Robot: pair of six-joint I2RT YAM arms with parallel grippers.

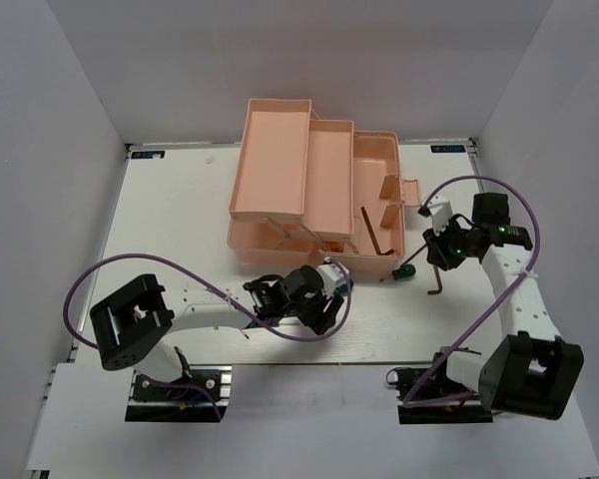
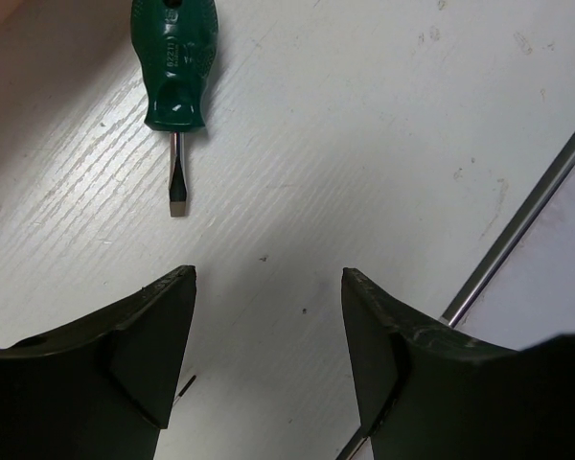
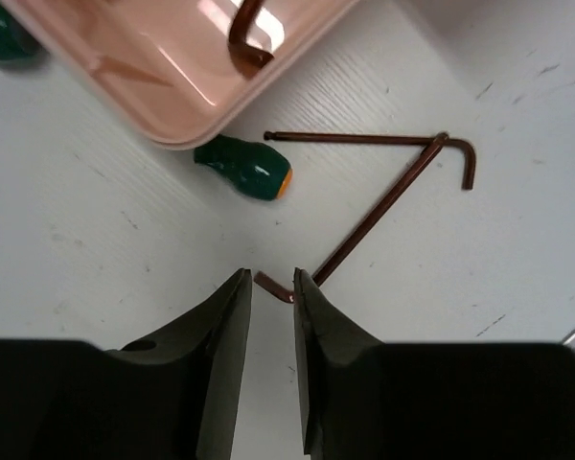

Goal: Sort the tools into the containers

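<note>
The salmon-pink toolbox (image 1: 275, 150) stands open, with one dark hex key (image 1: 374, 235) in its lower tray (image 3: 172, 77). Two brown hex keys (image 3: 383, 206) lie crossed on the table to its right. My right gripper (image 3: 272, 273) is well above them and narrowly open. The short bent end of one key lies on the table below its fingertips. A green-handled screwdriver (image 3: 244, 165) lies beside the tray's corner. A second green-handled screwdriver (image 2: 177, 67) lies ahead of my left gripper (image 2: 268, 278), which is open and empty above the bare table.
The toolbox's upper trays (image 1: 324, 165) are folded out toward the back left. A metal strip (image 2: 517, 230) marks the table's edge beside my left gripper. My two arms (image 1: 230, 309) stand far apart in front of the box.
</note>
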